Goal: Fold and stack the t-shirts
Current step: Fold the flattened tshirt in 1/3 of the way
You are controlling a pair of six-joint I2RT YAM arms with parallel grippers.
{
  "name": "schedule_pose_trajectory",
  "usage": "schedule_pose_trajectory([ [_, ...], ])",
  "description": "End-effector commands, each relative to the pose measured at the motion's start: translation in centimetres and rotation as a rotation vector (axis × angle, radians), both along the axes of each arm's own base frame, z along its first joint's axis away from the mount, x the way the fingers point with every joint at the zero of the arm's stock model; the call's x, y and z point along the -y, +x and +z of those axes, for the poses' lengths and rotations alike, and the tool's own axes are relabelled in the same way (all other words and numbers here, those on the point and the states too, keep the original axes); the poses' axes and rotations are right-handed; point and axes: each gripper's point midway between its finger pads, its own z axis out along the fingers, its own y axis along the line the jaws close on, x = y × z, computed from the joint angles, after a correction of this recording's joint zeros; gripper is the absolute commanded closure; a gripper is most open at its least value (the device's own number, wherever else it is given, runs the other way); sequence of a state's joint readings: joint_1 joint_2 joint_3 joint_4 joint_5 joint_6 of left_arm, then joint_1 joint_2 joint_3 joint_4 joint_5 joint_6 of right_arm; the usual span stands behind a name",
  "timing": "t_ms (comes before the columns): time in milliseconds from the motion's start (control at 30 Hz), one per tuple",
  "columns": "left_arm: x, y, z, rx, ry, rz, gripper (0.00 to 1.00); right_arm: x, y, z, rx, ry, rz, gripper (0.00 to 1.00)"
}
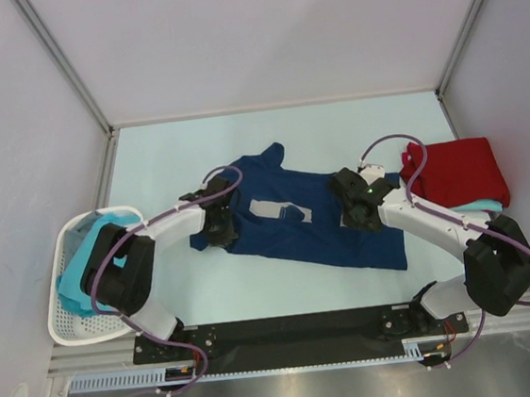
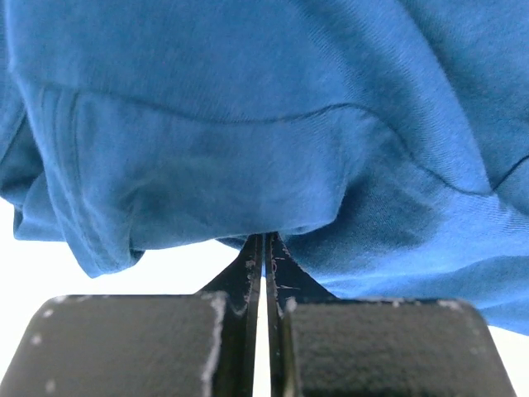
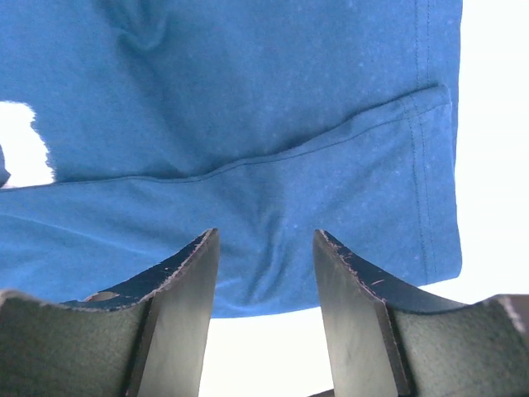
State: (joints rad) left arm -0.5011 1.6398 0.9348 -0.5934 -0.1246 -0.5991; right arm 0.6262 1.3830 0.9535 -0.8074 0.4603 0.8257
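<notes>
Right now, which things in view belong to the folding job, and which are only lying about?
Belong to the job: navy t-shirt, spread mid-table; red t-shirt, far right, on top of a turquoise t-shirt; second turquoise t-shirt in the white basket.
Only lying about: white basket, left edge.

Looks like a robotics lab test cell: plain white walls (image 1: 257,29), aluminium frame rails (image 1: 274,107), pale counter (image 1: 209,299), black robot mounting plate (image 1: 298,328).

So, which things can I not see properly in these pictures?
Top view: the left arm covers part of the turquoise t-shirt in the basket.
Top view: the red t-shirt covers the cloth beneath, except a pale edge.
Wrist views: the navy t-shirt fills both, hiding most of the table.
</notes>
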Motion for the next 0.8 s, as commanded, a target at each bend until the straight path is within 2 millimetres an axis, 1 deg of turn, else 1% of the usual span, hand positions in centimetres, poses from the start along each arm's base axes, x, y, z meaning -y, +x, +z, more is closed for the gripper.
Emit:
schedule_pose_trajectory([
  [0,-2.1,-5.7,-0.8,-0.167,0.073,0.017,1.0,0.6,0.4,-0.5,0.009,-0.031,-0.018,0.46],
  [100,-1.8,-6.7,0.3,-0.177,0.074,0.027,1.0,0.7,0.8,-0.7,0.005,-0.028,-0.017,0.46],
  [233,-1.6,-8.1,1.5,-0.189,0.078,0.016,1.0,0.5,1.5,-0.5,0.016,-0.015,-0.017,0.46],
  [333,-1.5,-8.9,2.0,-0.188,0.073,0.011,1.0,0.3,2.1,-0.4,0.023,-0.014,-0.012,0.46],
  [533,-2.1,-10.3,2.2,-0.205,0.088,0.013,1.0,0.0,3.2,0.1,0.036,-0.009,-0.002,0.46],
  [700,-2.6,-11.9,1.8,-0.233,0.093,0.021,1.0,0.2,3.5,0.1,0.037,-0.013,-0.001,0.46],
  [767,-2.5,-12.0,1.8,-0.237,0.091,0.019,0.98,0.2,3.5,0.0,0.034,-0.013,0.002,0.46],
])
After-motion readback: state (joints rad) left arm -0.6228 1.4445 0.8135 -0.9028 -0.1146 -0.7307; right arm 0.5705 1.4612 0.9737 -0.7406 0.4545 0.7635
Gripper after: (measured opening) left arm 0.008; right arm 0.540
